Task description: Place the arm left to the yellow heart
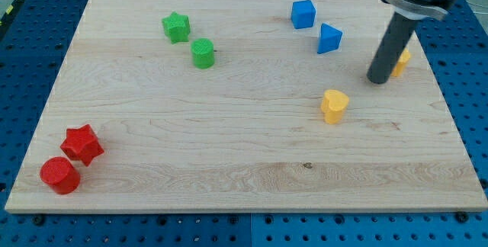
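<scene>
My tip (377, 80), a bare rod carrying nothing, sits right beside a half-hidden yellow block (401, 62), up-right of the other yellow block (334, 106). The lower one's the heart, and I could bump one sliding over.

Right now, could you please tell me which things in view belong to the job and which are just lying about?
For the job: my tip; the lower of the two yellow blocks, which is the heart.

Lying about: the other yellow block, blue cube, blue wedge, green star, green cylinder, red star, red cylinder.
</scene>
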Controlling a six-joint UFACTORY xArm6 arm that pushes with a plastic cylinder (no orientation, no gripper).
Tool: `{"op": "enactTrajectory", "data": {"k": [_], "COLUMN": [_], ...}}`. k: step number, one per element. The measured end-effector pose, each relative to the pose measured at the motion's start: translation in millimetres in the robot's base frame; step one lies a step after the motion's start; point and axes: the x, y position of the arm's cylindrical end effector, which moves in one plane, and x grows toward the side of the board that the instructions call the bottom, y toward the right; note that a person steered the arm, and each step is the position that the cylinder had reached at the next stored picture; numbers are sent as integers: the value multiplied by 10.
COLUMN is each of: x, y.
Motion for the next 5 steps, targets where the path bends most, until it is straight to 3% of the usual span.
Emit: {"op": "enactTrajectory", "data": {"k": [1, 5], "x": [-212, -19], "y": [-1, -254]}}
